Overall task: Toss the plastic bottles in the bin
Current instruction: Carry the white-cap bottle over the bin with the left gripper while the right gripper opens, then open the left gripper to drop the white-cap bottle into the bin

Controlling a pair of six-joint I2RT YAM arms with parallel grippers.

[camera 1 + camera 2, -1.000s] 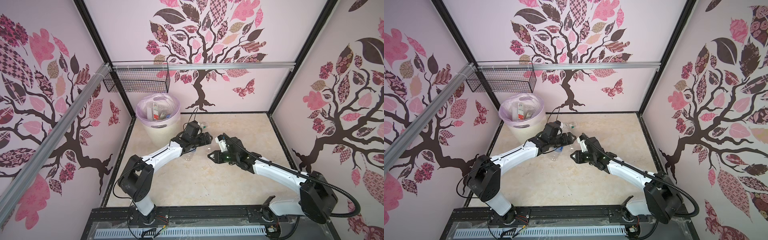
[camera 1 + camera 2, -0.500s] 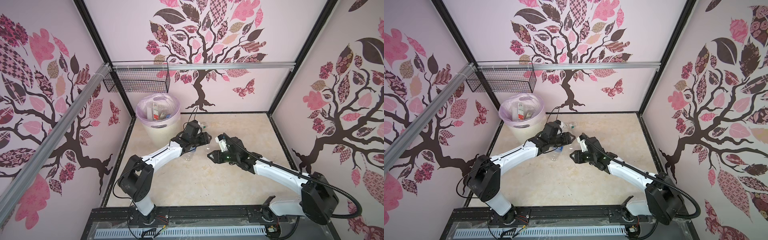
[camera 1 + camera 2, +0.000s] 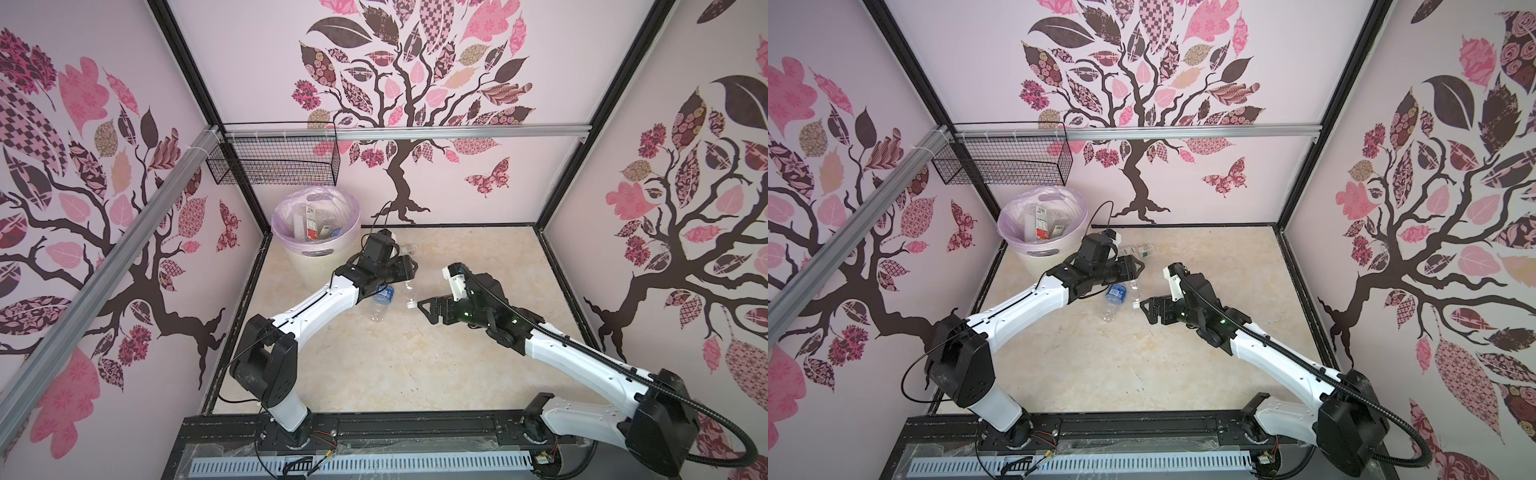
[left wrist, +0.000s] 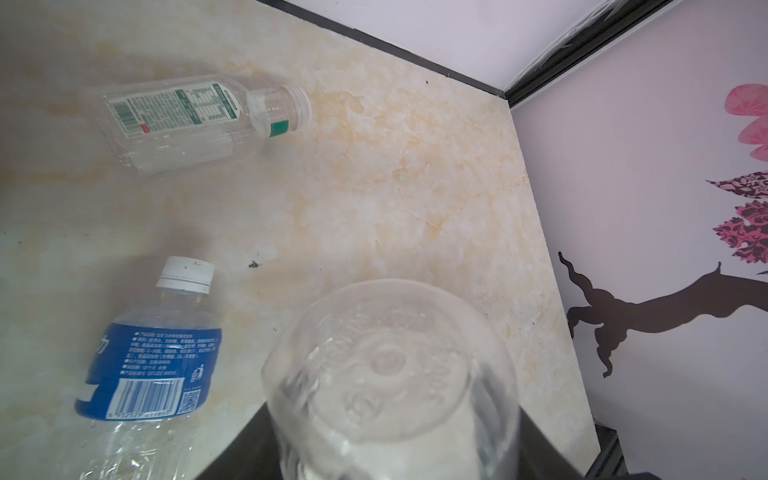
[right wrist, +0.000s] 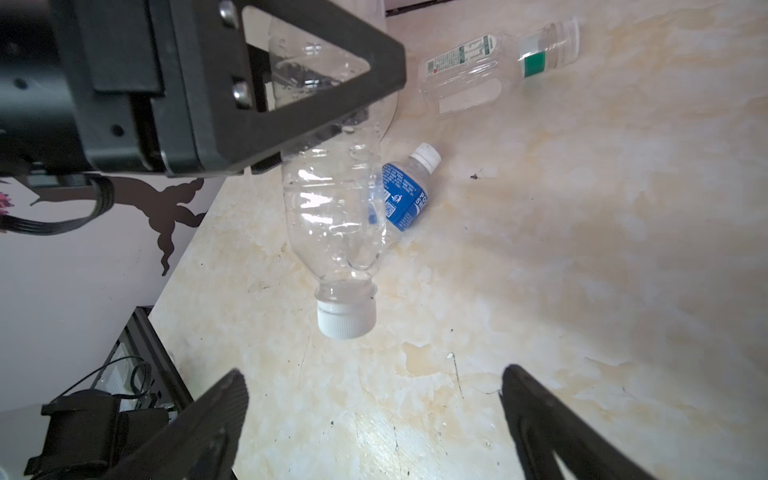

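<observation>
My left gripper [image 3: 409, 270] is shut on a clear plastic bottle [image 5: 336, 216] and holds it above the floor. The bottle's base [image 4: 390, 374] fills the left wrist view, and its white cap [image 5: 346, 318] points at my right gripper [image 5: 374, 399]. That gripper stands open just short of the cap, with nothing between its fingers. A blue-labelled bottle [image 3: 382, 296] lies on the floor under the left arm. A clear bottle with a green band [image 3: 1140, 249] lies farther back. The cream bin [image 3: 309, 266] with a lilac bag stands at the back left with bottles inside.
A black wire mesh basket [image 3: 274, 166] hangs on the wall above the bin. The marble-patterned floor [image 3: 478, 249] is walled on three sides. A black rail [image 3: 374, 428] runs along the front edge.
My right gripper has opened and let go of the clear bottle's cap end. My left gripper has closed on the bottle's body. Both arms have hardly shifted.
</observation>
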